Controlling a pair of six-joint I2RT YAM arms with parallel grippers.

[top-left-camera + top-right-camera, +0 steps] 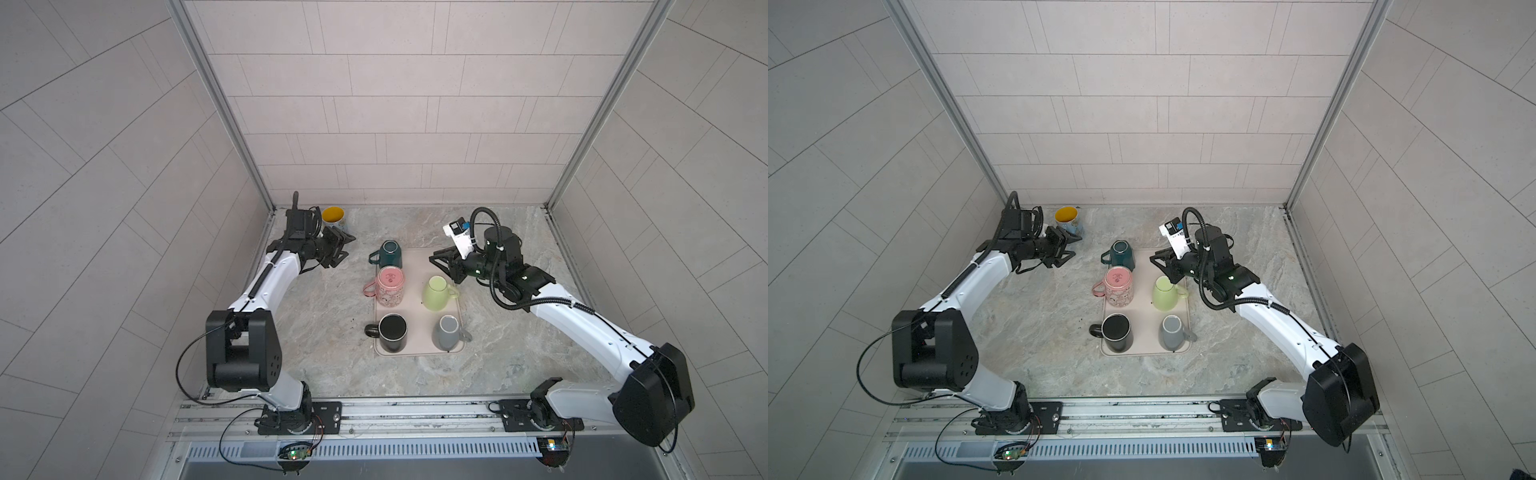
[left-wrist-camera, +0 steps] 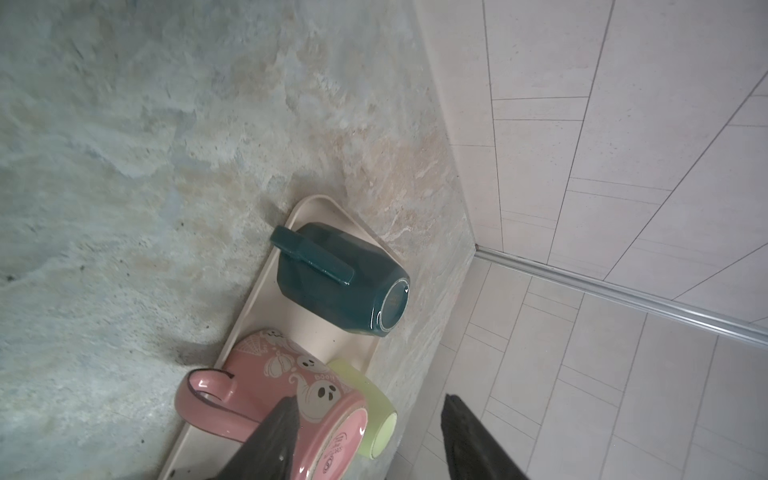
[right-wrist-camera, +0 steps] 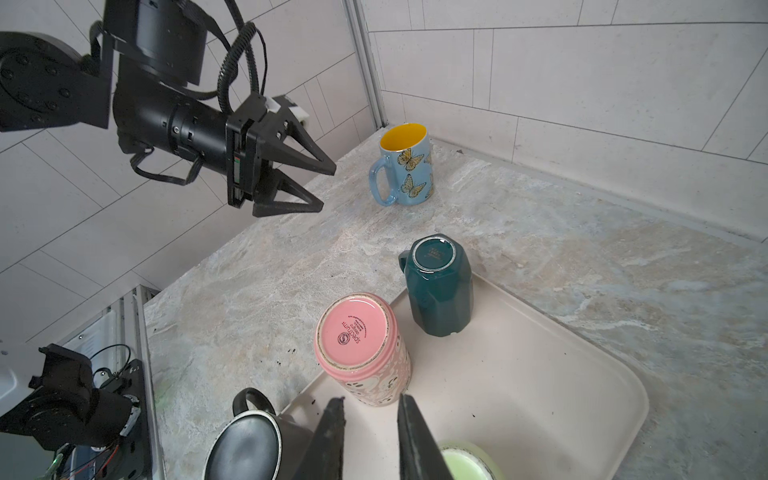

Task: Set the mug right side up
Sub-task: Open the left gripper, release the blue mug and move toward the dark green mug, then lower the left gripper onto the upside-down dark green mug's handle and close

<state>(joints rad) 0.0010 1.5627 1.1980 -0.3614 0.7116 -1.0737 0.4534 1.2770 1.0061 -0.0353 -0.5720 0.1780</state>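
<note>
mug [image 1: 333, 216]: upright, upper left of counter [image 1: 324, 316], off tray [image 1: 415, 332] | left gripper [image 3: 328, 187]: wide open, empty, near it | right gripper [image 3: 372, 401]: slightly parted, empty, over tray | risk: left swinging out could clip and topple mug; right, too narrow, could knock pink mug [image 3: 353, 332]

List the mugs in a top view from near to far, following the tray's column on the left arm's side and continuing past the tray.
black mug → pink mug → teal mug → butterfly mug, off the tray in the far corner.

Bright diffuse light — faint soft shadows; top views bowed at edges, wrist views slightly soft
</note>
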